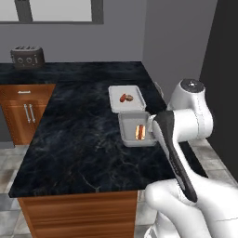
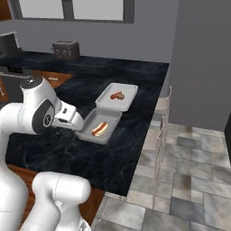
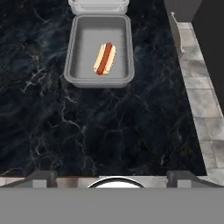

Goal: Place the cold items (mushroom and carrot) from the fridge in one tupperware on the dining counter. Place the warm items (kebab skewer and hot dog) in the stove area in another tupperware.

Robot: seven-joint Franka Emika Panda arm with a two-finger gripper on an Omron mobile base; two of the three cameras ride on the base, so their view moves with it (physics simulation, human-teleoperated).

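- The gripper [image 3: 112,177] hangs above the near part of the dining counter [image 1: 79,139]; in the hand view its two dark finger tips [image 3: 41,177] stand far apart at the bottom with nothing between them, so the jaws are released and carry nothing.
- Beneath and ahead of the hand lies bare black stone with faint white veins, well short of the containers.
- The nearer tupperware [image 3: 99,81] sits on the counter near its right edge, a shallow grey rectangle with a raised rim.
- The hot dog [image 3: 104,58] lies inside this nearer tupperware, about in the middle of its floor, red sausage in a pale bun, lengthwise along the container.
- The farther tupperware [image 1: 116,95] sits just behind the first, their short ends touching or nearly so.
- Inside it lie a small brown mushroom [image 1: 129,98] and, close against it, a short orange-red carrot [image 1: 123,98].
- A toaster [image 1: 27,56] stands on the far counter under the window [image 1: 60,9].
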